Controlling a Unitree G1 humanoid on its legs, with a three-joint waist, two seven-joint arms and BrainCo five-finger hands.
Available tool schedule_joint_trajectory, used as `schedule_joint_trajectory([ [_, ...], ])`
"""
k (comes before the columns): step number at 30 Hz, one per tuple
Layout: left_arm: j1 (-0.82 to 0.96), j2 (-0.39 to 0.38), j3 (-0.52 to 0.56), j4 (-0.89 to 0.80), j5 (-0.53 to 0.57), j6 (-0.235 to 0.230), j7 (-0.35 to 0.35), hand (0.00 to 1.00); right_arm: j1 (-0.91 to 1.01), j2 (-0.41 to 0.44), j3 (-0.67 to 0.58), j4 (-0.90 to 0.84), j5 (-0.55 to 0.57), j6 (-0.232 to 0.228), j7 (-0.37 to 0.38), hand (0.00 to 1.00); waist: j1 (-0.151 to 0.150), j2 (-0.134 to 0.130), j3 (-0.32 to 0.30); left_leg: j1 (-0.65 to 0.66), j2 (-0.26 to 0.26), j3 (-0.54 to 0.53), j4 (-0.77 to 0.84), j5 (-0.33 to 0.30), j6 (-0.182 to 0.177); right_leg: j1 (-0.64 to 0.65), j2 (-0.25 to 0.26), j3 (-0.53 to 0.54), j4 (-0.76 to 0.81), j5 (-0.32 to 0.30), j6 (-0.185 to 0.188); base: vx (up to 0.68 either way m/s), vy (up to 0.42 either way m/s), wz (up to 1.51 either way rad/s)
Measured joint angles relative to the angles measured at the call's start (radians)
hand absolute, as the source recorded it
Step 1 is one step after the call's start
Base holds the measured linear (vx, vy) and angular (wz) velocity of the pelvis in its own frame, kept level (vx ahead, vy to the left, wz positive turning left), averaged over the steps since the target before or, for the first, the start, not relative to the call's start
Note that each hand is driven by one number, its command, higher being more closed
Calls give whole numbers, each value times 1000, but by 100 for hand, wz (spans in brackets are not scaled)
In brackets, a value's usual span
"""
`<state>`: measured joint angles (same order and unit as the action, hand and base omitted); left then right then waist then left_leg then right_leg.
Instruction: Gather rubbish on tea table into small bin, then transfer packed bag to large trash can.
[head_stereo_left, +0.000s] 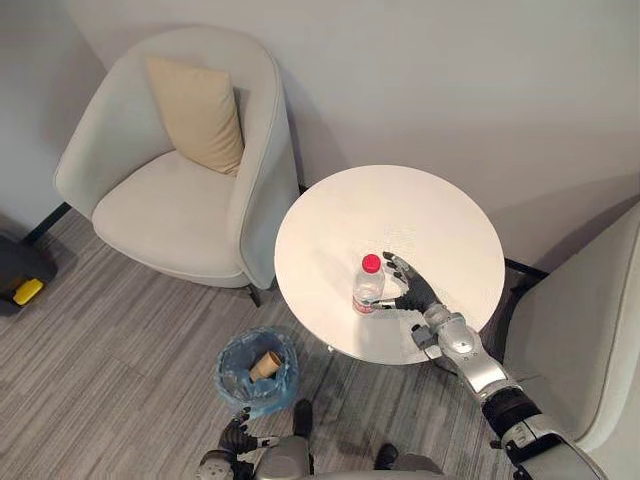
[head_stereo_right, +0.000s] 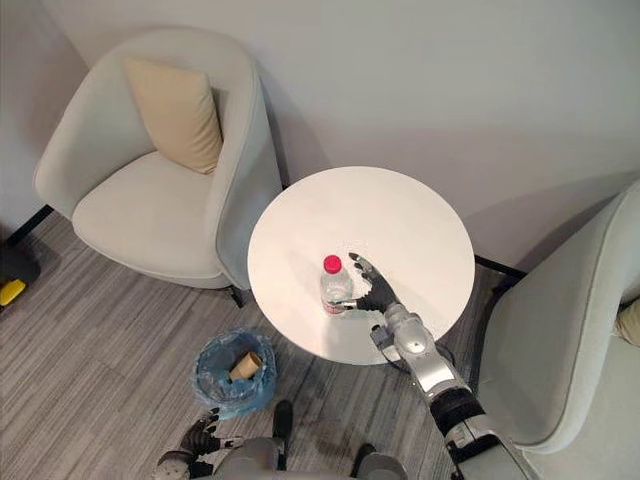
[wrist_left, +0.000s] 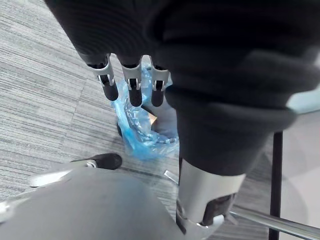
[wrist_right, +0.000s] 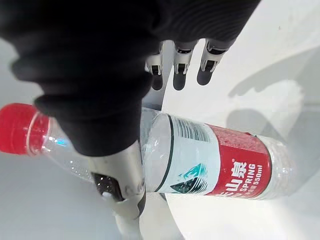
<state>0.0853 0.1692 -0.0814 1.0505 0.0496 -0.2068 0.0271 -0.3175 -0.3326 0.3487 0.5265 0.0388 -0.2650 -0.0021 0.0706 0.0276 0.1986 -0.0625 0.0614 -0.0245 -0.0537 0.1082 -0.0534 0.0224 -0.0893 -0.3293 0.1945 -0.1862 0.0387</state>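
A clear water bottle (head_stereo_left: 368, 285) with a red cap and red label stands upright on the round white tea table (head_stereo_left: 400, 210). My right hand (head_stereo_left: 412, 291) is right beside it, open, fingers straight past the bottle and the thumb (wrist_right: 121, 182) against its side. In the right wrist view the bottle (wrist_right: 200, 160) lies across between thumb and fingers (wrist_right: 180, 65). On the floor in front of the table stands the small bin (head_stereo_left: 258, 372), lined with a blue bag, with a brown paper cup (head_stereo_left: 266, 363) inside. My left hand (wrist_left: 131, 87) hangs low near the bin (wrist_left: 142, 135), fingers relaxed and empty.
A pale armchair (head_stereo_left: 180, 190) with a beige cushion (head_stereo_left: 198, 112) stands left of the table, close to the bin. Another pale armchair (head_stereo_left: 590, 330) is at the right edge. A black and yellow object (head_stereo_left: 25, 285) sits on the floor at far left.
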Motion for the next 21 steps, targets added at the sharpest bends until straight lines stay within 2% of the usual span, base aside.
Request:
schedule_joint_trajectory([
  [7,-10,0,-4,0,-2,-3,3,0,-55,12,11,10,10,0,-15,0,5,3,13,-25,0,-4,7,2,-3,-26,-2,-2,17,-6,-1,-4,-6,1],
  [11,-27,1,-5,-1,-12,-4,12,0,-92,12,22,37,16,0,-16,0,5,7,51,-35,-2,-12,23,2,-3,-30,-5,-9,32,-13,-4,-35,-22,5],
  [12,-28,1,-5,-1,-12,-6,15,0,-95,12,26,44,24,0,-16,100,5,7,54,-36,-2,-14,25,2,-3,-30,-6,-11,35,-15,-5,-37,-27,12],
  [21,-58,-1,-30,-2,-21,-15,22,0,-160,24,38,108,50,1,-41,100,28,23,76,-82,-5,-41,54,3,-4,-64,-12,-31,65,-23,-8,-42,-29,7],
])
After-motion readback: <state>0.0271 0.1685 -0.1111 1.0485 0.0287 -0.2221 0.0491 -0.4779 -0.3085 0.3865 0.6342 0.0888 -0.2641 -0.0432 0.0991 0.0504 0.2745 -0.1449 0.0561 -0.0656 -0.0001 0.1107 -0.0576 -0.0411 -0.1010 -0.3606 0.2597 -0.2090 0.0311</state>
